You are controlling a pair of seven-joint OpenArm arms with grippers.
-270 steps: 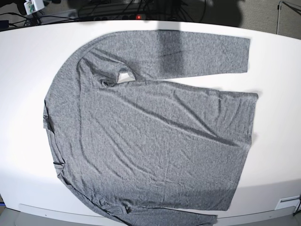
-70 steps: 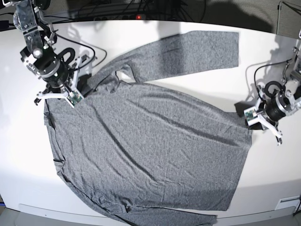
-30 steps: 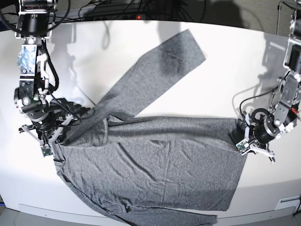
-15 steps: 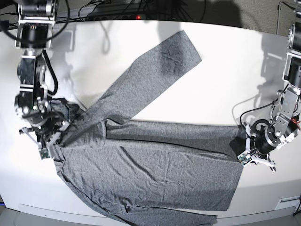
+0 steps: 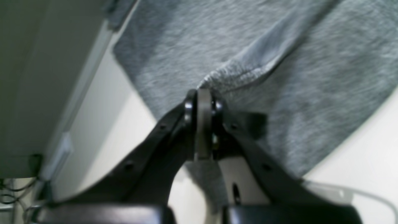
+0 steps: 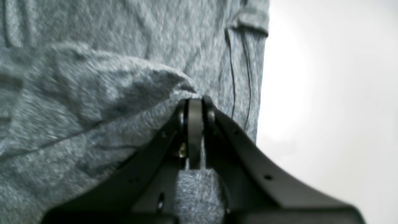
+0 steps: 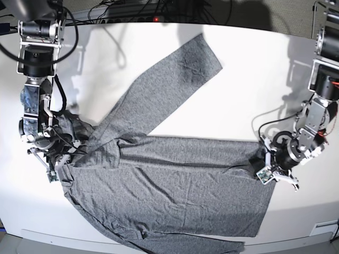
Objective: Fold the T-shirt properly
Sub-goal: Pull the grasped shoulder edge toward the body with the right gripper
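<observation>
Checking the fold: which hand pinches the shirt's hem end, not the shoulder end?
The left hand, on the base view's right, pinches the T-shirt's hem corner; the right hand holds the shoulder end.

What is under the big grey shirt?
Under the T-shirt is the white table, bare all around it. The folded-over top edge lies on more of the shirt. Whether anything else hides beneath cannot be seen, because the cloth covers it.

Bright overhead light is washing the white worktop evenly, arms casting soft shadows (edges bowing, fisheye-style); both wrist views are looking blurred, glare bleaching the right one's bare side.
</observation>
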